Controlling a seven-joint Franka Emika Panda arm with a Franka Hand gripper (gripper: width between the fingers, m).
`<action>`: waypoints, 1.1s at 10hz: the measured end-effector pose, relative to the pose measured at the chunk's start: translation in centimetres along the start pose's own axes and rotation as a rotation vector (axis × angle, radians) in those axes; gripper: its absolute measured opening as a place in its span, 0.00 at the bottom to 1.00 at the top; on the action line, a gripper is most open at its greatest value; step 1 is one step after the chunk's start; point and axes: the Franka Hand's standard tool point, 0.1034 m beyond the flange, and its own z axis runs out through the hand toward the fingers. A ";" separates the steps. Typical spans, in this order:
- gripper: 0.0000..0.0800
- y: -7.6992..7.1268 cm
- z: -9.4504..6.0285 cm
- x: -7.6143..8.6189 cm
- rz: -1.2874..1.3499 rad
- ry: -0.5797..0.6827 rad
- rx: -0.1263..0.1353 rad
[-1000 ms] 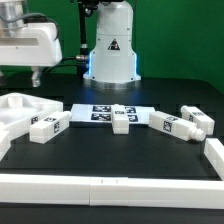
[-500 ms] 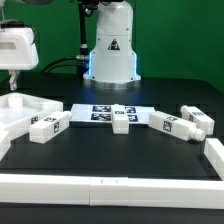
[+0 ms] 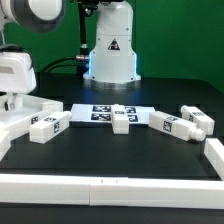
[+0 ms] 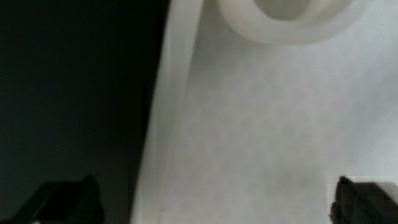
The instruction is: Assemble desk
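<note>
Well, in the exterior view the arm leans over that view's left side of the black table (image 3: 150, 150). Its gripper (image 3: 12, 100) hangs right above the desk panel (image 3: 28, 108), the big white rimmed slab lying flat there. My guess is the panel gets handled first, since every leg needs it to fit into. Four legs lie loose and well clear of the arm. One leg (image 3: 48, 127) sits just beside the panel and a second leg (image 3: 121, 119) rests on the marker board (image 3: 95, 112). A third leg (image 3: 168, 124) and a fourth leg (image 3: 197, 120) lie close together toward that view's right. The white pedestal (image 3: 110, 50) stands behind, and a white rail (image 3: 110, 185) borders the near side, probably to keep parts from sliding off.

From the wrist view, the dark fingertips (image 4: 68, 205) stand spread wide with nothing gripped. One is over bare table and the other over the panel's white face, so they seem to straddle its edge, ready to pinch it. A round recess (image 4: 294, 15) shows in the panel, likely a leg socket. Whether anything touches yet, I cannot tell.
</note>
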 end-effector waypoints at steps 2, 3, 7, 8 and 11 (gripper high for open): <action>0.69 0.2 0.0 -0.1 0.004 0.001 0.003; 0.69 0.2 0.0 -0.1 0.003 0.001 0.003; 0.12 0.6 0.0 -0.3 0.024 0.001 0.001; 0.11 0.7 0.0 -0.3 0.025 0.001 0.000; 0.11 0.5 -1.2 -0.3 0.076 0.006 0.019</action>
